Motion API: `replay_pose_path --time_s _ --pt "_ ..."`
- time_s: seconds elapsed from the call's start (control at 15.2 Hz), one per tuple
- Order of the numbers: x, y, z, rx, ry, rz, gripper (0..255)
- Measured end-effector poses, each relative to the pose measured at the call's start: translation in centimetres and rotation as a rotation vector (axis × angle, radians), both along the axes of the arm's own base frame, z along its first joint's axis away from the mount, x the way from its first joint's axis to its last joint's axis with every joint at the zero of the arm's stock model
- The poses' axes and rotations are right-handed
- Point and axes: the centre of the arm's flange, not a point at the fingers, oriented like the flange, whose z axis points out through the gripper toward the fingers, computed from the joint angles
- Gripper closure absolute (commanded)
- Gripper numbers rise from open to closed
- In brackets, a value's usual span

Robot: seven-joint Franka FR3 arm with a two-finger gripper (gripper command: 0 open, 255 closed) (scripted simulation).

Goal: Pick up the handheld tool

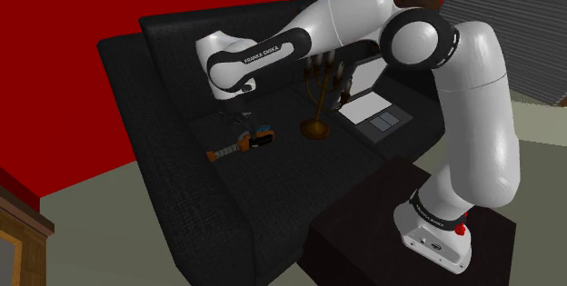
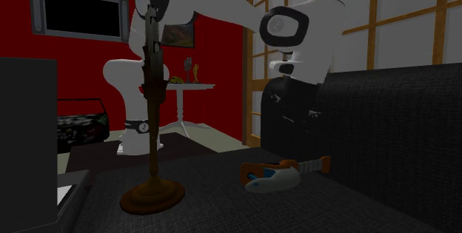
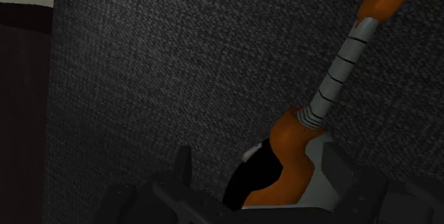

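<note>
Handheld tool (image 1: pixel 241 145) flat on black sofa (image 1: pixel 164 66) seat, centre-left of shoulder view, not grasped yet. Gripper (image 1: pixel 242 116) just above, fingers (image 3: pixel 184 164) spread. Remaining: lower, pinch, lift.

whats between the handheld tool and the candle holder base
Nothing: just bare black sofa cushion between the handheld tool and the candle holder base, in the second exterior view.
</note>
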Motion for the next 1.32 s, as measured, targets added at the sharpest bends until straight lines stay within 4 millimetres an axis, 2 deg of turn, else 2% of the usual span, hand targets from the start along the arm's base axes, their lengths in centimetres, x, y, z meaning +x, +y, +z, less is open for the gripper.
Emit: replay_pose_path --time_s 0.13,0.26,0.73,0.79,1.32 --pt "2.3 -0.6 -1.7 -0.026 0.005 -0.071 0" --pt "3.3 -0.7 -2.7 -0.041 0.007 -0.107 0" --pt "3.6 -1.0 -6.3 -0.046 0.008 -0.119 0" --pt "3.6 -0.9 -6.5 -0.046 0.008 -0.119 255" --pt "3.6 -0.8 -6.6 -0.045 0.007 -0.119 255"
